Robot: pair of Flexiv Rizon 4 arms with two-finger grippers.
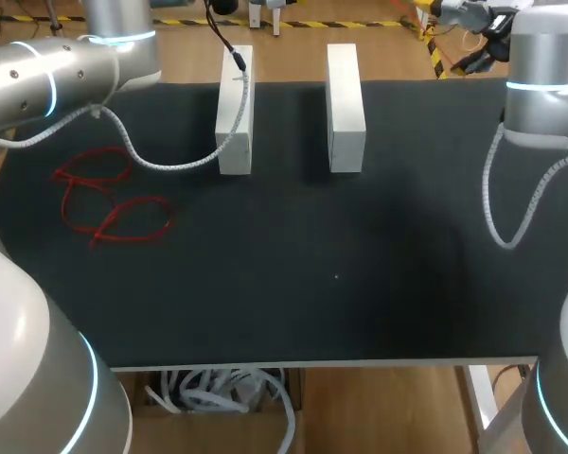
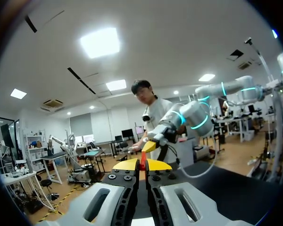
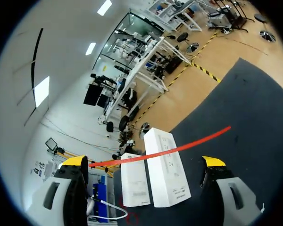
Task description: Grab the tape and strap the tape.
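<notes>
Tape, thin red strip, clamped between left jaws, stretched straight ahead of wide-apart right jaws.

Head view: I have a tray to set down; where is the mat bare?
Bare: the near half of the mat, and the stretch from the right white block to the right arm's cable. The gap to the left white block is narrow. Crowded: left, with red ties and the left arm's cable.
</notes>
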